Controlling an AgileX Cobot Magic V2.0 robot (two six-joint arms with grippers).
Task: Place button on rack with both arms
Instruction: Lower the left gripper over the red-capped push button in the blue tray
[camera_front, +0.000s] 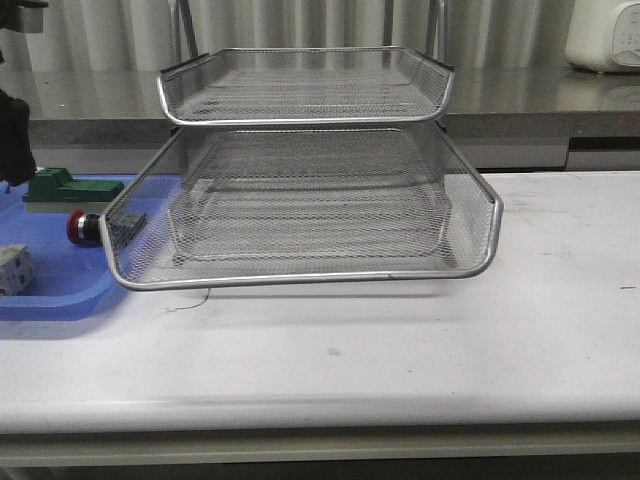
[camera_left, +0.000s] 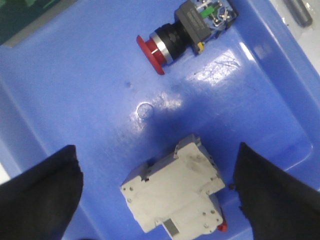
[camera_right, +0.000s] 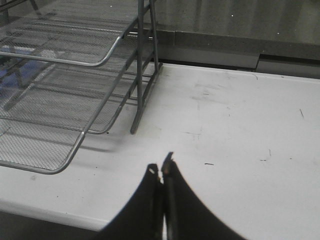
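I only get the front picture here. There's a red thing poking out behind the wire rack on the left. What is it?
Observer: A push button with a red mushroom head, lying on its side in the blue tray.
Operator: Is a robot hand holding it?
Observer: No. The left gripper is open, and the button lies apart from its fingers.
Operator: Then what's between the fingers?
Observer: A white block, also lying in the tray.
Operator: I see no other hand at all.
Observer: The right gripper is shut and empty, above bare table beside the rack.
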